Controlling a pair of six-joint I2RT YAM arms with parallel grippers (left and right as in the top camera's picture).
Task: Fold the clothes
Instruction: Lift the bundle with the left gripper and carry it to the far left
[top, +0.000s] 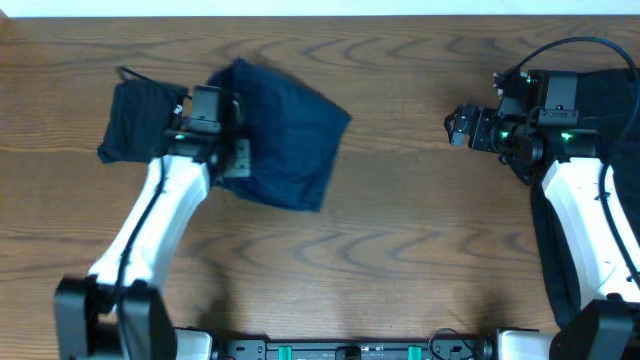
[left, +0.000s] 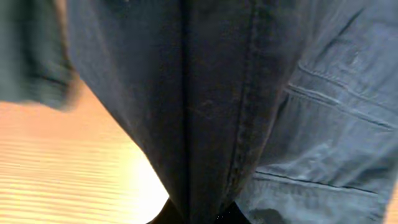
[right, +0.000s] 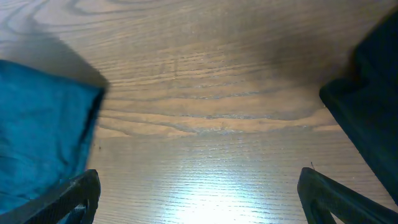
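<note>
The navy garment (top: 290, 140) lies fairly flat at the left-middle of the table, with one edge lifted. My left gripper (top: 222, 100) is shut on that edge. In the left wrist view the navy cloth (left: 249, 93) fills the middle and right of the frame, with seams showing, and it runs down into the jaws (left: 200, 216). A black garment (top: 135, 120) lies just left of the left arm. My right gripper (top: 458, 126) is open and empty, hovering over bare wood (right: 199, 199). The navy cloth (right: 37, 137) is to its left and a dark cloth (right: 373, 93) to its right.
More black cloth (top: 612, 80) lies at the far right under and behind the right arm, and it runs down the right edge (top: 548, 250). Bare wooden table (top: 400, 230) lies between the two arms.
</note>
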